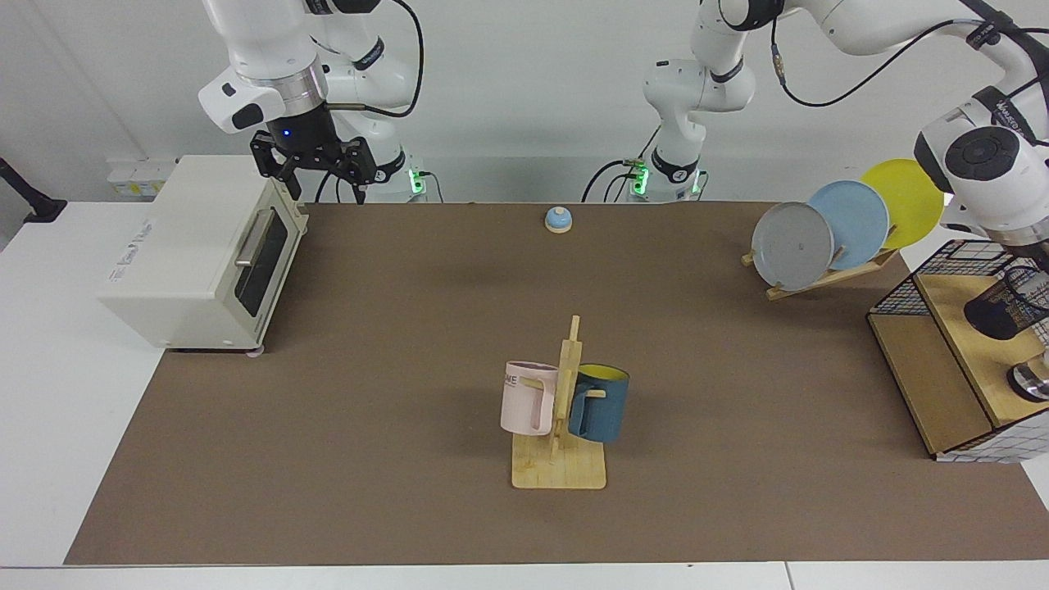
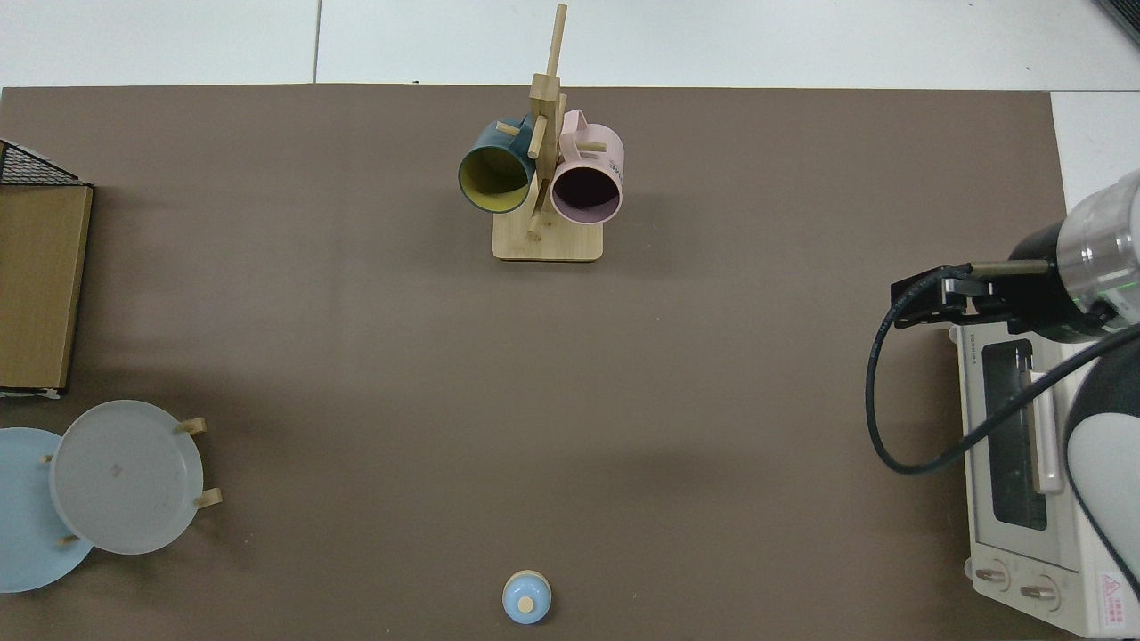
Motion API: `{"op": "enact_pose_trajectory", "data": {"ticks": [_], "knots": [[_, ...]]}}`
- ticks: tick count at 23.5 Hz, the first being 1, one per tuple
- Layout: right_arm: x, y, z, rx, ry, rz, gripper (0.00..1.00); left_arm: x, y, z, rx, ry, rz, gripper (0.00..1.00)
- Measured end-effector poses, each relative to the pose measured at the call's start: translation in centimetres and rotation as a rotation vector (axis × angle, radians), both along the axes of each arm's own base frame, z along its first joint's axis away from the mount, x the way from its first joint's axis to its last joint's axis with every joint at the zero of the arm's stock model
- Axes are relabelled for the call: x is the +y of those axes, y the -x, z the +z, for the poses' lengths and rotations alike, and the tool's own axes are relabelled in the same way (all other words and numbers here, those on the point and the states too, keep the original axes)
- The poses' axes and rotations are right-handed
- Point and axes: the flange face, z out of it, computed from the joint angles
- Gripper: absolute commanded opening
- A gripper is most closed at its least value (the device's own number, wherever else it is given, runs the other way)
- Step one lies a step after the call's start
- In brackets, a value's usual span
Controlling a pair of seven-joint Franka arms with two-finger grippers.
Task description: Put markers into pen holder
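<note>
on the brown mat, open right gripper hovers by a toshiba-marked toaster oven; left gripper's hidden.

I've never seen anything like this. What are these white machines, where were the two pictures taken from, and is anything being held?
These are two white robot arms, each ending in a two-finger gripper. One picture looks across the table at them; the other looks straight down. The right gripper waits open and empty above the cream toaster oven. The left gripper hangs by the black wire-mesh pen holder on a wooden shelf; it is mostly hidden, and no marker shows. On the brown mat: a wooden stand with a pink mug and a teal mug, three plates in a rack, a small blue bell.
</note>
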Motion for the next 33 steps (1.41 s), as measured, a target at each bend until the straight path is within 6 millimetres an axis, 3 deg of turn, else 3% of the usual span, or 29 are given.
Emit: {"op": "enact_pose_trajectory", "data": {"ticks": [8, 14, 16, 19, 21, 23, 29, 33], "knots": [[0.0, 0.0, 0.0, 0.0, 0.0, 0.0, 1.0, 0.2, 0.2, 3.1, -0.025, -0.015, -0.018, 0.34], [0.0, 0.0, 0.0, 0.0, 0.0, 0.0, 1.0, 0.3, 1.1, 6.0, -0.053, -0.014, 0.003, 0.41], [0.0, 0.0, 0.0, 0.0, 0.0, 0.0, 1.0, 0.1, 1.3, 7.1, -0.065, -0.011, 0.013, 0.47], [0.0, 0.0, 0.0, 0.0, 0.0, 0.0, 1.0, -0.5, 1.7, 8.7, -0.084, 0.003, 0.021, 0.74], [0.0, 0.0, 0.0, 0.0, 0.0, 0.0, 1.0, -1.2, 2.1, 9.8, -0.101, 0.027, 0.03, 0.78], [0.0, 0.0, 0.0, 0.0, 0.0, 0.0, 1.0, -1.8, 2.6, 10.8, -0.119, 0.064, 0.042, 0.88], [0.0, 0.0, 0.0, 0.0, 0.0, 0.0, 1.0, -3.2, 4.3, 13.5, -0.177, 0.202, 0.083, 0.93], [0.0, 0.0, 0.0, 0.0, 0.0, 0.0, 1.0, -6.0, 5.3, 15.3, -0.183, 0.271, 0.128, 0.98]]}}
